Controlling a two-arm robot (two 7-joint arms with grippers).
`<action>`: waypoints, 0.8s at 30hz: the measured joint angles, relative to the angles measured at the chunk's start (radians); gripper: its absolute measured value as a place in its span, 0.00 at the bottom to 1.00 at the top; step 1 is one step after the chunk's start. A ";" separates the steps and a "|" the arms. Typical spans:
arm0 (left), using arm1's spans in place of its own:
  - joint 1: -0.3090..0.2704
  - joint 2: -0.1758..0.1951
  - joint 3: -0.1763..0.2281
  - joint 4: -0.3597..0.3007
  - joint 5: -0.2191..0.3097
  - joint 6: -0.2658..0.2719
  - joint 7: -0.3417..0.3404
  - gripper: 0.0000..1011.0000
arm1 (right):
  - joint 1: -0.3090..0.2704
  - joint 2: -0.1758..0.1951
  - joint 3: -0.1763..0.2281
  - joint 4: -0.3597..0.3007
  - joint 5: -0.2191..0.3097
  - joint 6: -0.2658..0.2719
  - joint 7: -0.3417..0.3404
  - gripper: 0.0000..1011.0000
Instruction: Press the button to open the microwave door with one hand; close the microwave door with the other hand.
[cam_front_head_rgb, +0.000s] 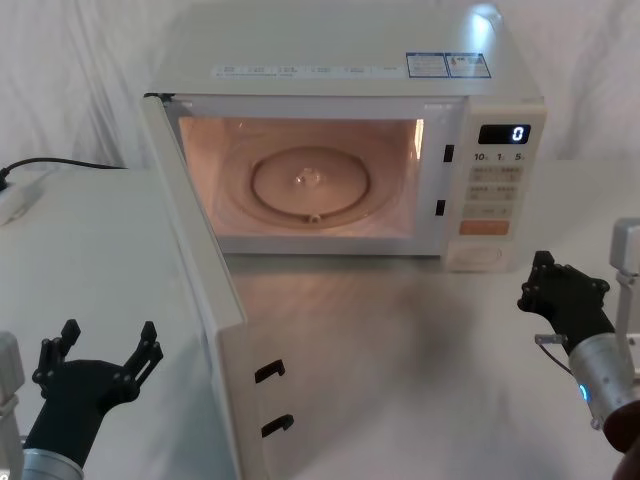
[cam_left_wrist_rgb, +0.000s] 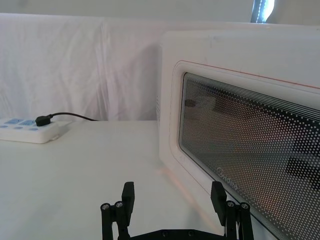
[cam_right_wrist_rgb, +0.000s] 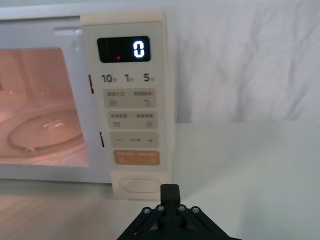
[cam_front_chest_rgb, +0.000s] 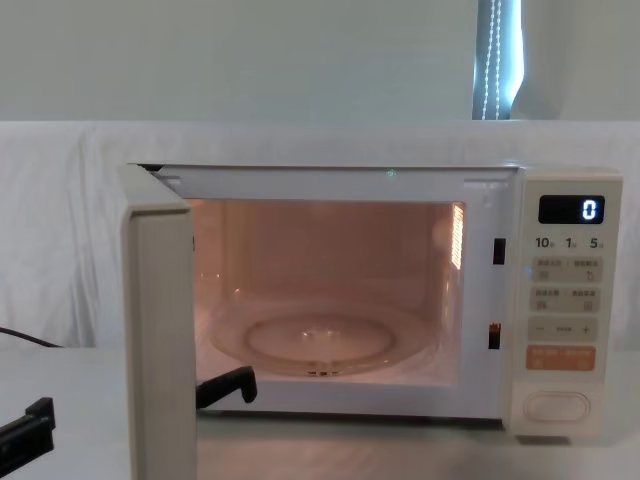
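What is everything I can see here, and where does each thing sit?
microwave: one, cream, at the back of the table, lit inside.
microwave door: one, cream, swung wide open toward the robot's left.
glass plate: one, clear, on the oven floor.
button: one, cream, bottom of the control panel.
orange key: one, just above the button.
display: one, black, showing 0.
power strip: one, white, black plug in it, far left.
table: one, white.
left pincer: one, black, open, left of the door.
right pincer: one, black, shut, before the button.
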 joint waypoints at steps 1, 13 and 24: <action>0.000 0.000 0.000 0.000 0.000 0.000 0.000 0.99 | -0.005 0.000 0.002 -0.003 0.003 -0.006 -0.001 0.00; 0.000 0.000 0.000 0.000 0.000 0.000 0.000 0.99 | -0.036 0.010 0.014 -0.005 0.026 -0.050 -0.022 0.03; 0.000 0.000 0.000 0.000 0.000 0.000 0.000 0.99 | -0.042 0.006 0.023 0.043 0.068 -0.118 -0.013 0.36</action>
